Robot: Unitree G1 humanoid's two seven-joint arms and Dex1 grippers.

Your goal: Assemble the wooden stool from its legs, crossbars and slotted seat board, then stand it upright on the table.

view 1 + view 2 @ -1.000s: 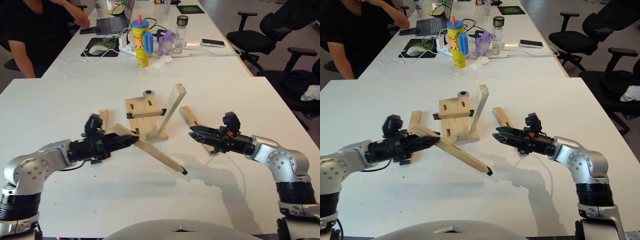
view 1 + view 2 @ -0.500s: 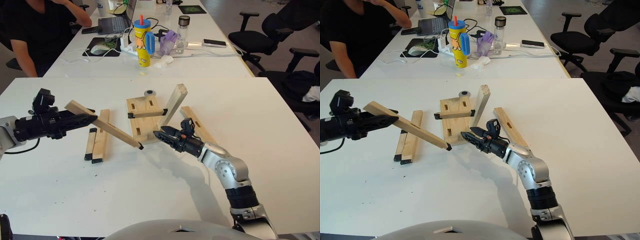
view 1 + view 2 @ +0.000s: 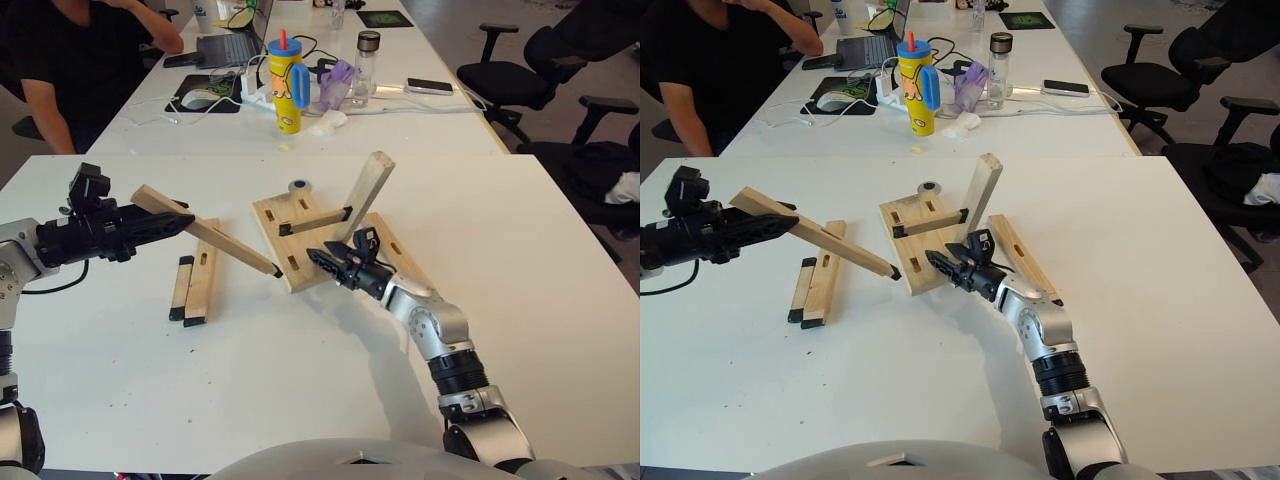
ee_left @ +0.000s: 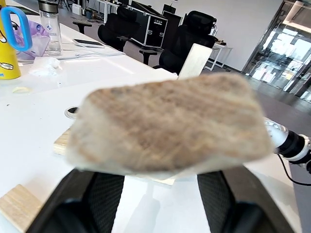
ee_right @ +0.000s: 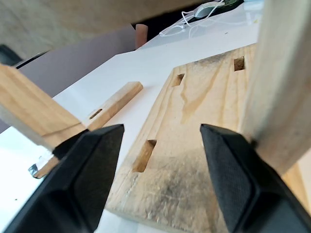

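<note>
**A:** Where's the stool?

**B:** The seat board [image 3: 283,212] lies flat on the table [image 3: 250,370]. One leg [image 3: 368,190] stands tilted on it, with a crossbar [image 3: 315,222] against it. My left hand [image 3: 172,222] is clamped on a second leg [image 3: 225,245], whose tip is at the board's edge. My right hand [image 3: 318,262] sits over the board's near edge, fingers spread, holding nothing.

**A:** Containers?

**B:** The yellow cup [image 3: 285,95] holds a straw [image 3: 282,38]. What's in the bottle [image 3: 361,70], I can't tell.

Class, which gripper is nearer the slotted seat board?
Right. The right gripper hovers at the near edge of the seat board; the left gripper, holding a leg, is far to its left.
</note>
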